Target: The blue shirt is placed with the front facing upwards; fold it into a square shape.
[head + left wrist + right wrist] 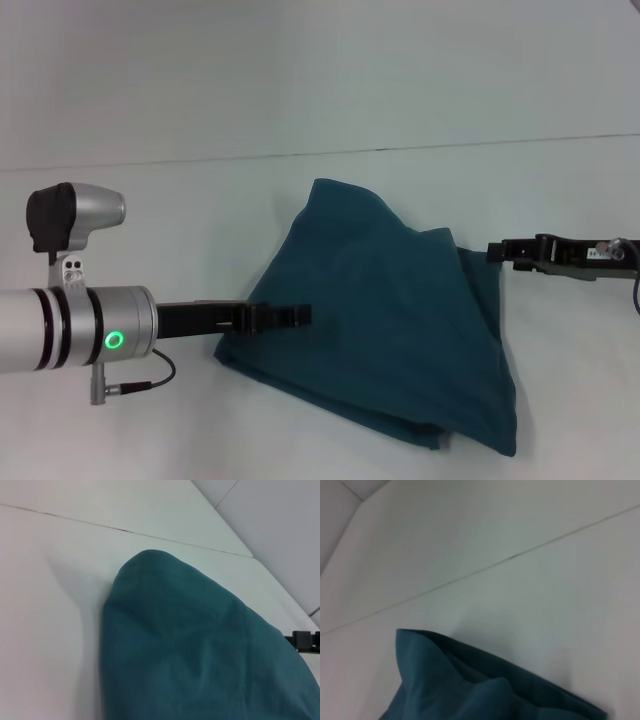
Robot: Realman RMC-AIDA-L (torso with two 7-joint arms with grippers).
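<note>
Nearest my head camera was the left arm's silver wrist housing [80,330] with its green status ring [115,341], reaching in from the left side. Beyond it the left gripper [285,316] sat at the shirt's left edge, low to the table; I could not tell whether cloth was pinched between its dark fingers, so I made no call on the jaws.

Moving rightward, the blue shirt [390,320] lay bunched on the white table [150,210], humped into a rough tent with a peak toward the far side and a thicker fold along the near edge. No lettering showed, only plain teal cloth. I judged it light, limp and easily dragged: it would sag from any single pinch point and wrinkle if pulled unevenly. A hem corner or a doubled fold edge seemed the place to take hold, one per arm, lifting together to keep the layers flat.

Farther right, the right gripper [510,251] met the shirt's right upper edge, seemingly lifted off the table. How its jaws stood I could not make out.

Counting: one shirt, two grippers, one table.
</note>
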